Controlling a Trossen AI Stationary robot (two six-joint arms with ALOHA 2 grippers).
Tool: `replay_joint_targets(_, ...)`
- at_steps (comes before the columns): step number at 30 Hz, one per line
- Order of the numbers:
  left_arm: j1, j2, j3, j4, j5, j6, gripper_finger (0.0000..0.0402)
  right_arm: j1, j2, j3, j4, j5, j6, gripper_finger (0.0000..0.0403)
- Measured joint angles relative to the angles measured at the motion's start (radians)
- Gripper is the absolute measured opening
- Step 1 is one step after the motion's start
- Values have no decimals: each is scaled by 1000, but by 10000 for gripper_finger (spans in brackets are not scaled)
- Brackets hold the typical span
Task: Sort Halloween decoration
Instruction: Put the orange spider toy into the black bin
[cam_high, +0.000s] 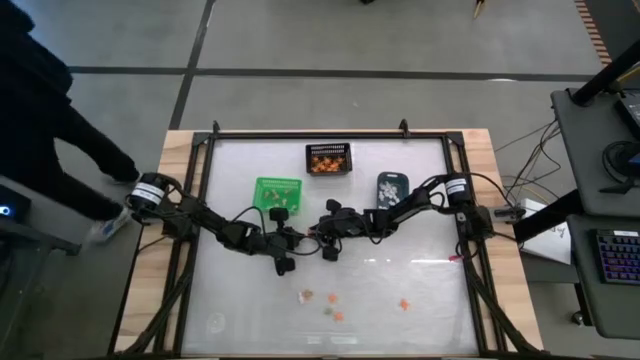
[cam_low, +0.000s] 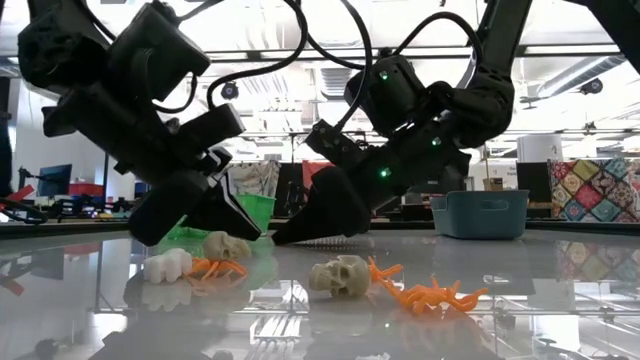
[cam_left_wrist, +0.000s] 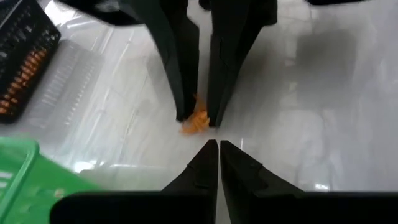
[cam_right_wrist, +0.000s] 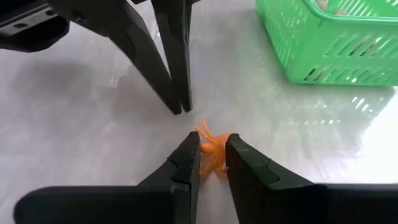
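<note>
Right fingers pinching orange trinket, hidden in high view; left fingers pressed together, seemingly empty.

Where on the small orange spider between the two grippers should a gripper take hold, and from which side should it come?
Grip the orange spider across its small central body, not its thin splayed legs, which would likely slip. It lies flat on the table, so come from above, fingertips almost touching the surface. The right gripper already has its fingers either side of it; the shut left gripper stands just beyond it.
</note>
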Motion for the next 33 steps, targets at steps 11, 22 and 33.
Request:
replay_joint_targets(11, -28, -72, 0, -132, -68, -52, 0, -14, -83, -2, -89, 9, 0, 58)
replay_joint_targets(22, -31, -83, -1, -144, -77, -51, 0, -58, -230, -1, -235, 11, 2, 58)
replay_joint_targets(33, -33, -83, -1, -140, -78, -51, 0, -307, -339, 0, -285, 196, 275, 58)
